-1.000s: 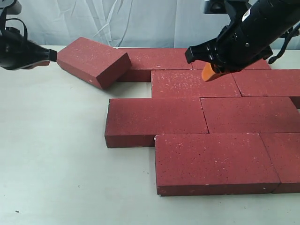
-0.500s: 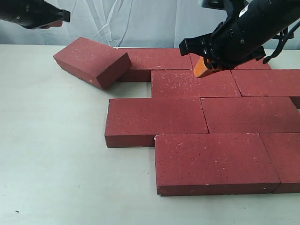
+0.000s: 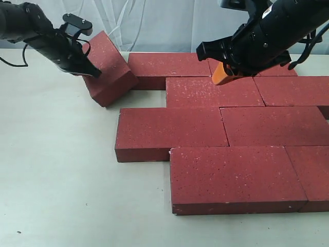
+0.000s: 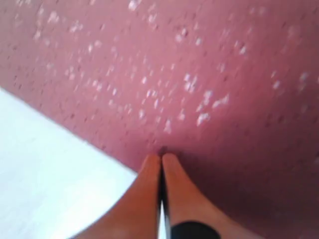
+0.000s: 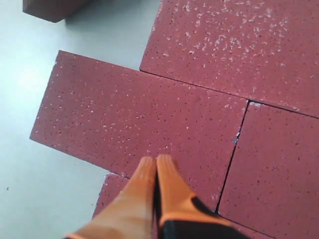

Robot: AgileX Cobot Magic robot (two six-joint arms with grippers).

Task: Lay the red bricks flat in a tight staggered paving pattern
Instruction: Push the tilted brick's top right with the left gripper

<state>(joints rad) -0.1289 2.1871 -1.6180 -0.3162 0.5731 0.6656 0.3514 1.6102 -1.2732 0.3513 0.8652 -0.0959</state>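
The left pincer [image 4: 160, 162] is squeezing shut with nothing inside it. Its tip is pressing on the speckled face of the tipped brick [image 3: 109, 67] right in front of it. That brick is leaning up on one edge on the desk [image 3: 56, 170], not lying flat. Its low corner is sitting just beside the flat bricks [image 3: 216, 123].

The right pincer [image 5: 156, 164] is also shut and is holding nothing. It is hanging well above the flat bricks, which are lying snug together right under it.

The tipped brick is looking heavy, hard and rough. It is not going to bend or squash, and the gritty skin is not going to slip much. It looks too fat for the pincer to grab around the wide face. I am thinking a push low on the face or on an end is the best way to move it. A grab would only work across the thin side. If it flops down fast, a corner could chip or bump the tidy bricks.
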